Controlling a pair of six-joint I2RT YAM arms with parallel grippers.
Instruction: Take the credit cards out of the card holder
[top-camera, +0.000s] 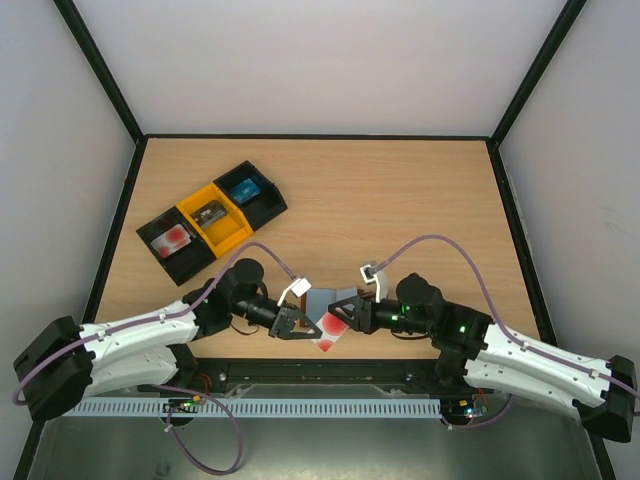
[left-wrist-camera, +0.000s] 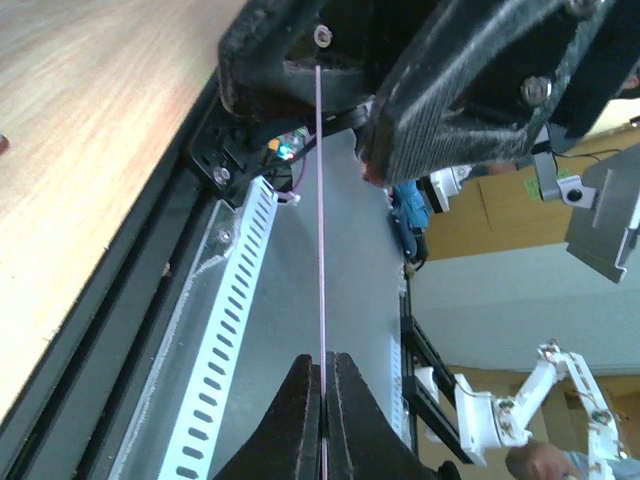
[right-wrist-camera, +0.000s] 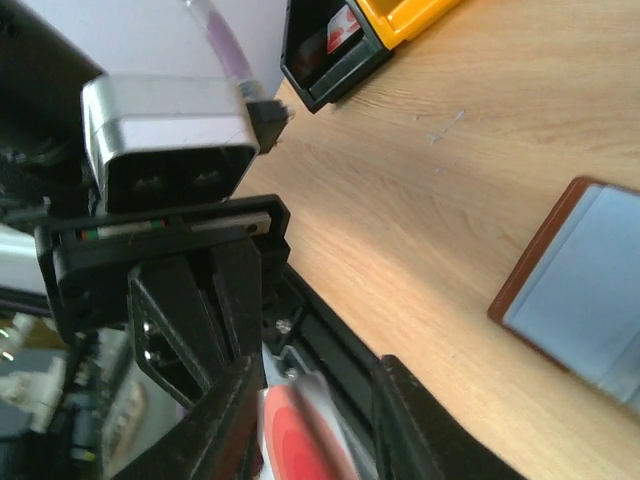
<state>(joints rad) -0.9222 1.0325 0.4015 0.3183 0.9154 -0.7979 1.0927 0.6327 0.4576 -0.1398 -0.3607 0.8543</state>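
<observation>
We find the card holder (top-camera: 331, 299) lying open and flat on the table (top-camera: 400, 200), close to the middle of its near edge, grey-blue pockets facing up. Neither arm is touching it.

The red-patched card (top-camera: 333, 330) is off the table, in the air near the holder, hanging between the two arms. The left gripper (left-wrist-camera: 325, 368) is clamped fully on one end of it, and the card shows edge-on between the fingers. The right gripper (right-wrist-camera: 318, 378) has its jaws partly apart around the other end. We cannot tell whether they bear on the card.

We judge this to be a handover, with the card kept aloft so a second grip can be taken. The trays (top-camera: 230, 231) stand towards the far-left corner.
</observation>
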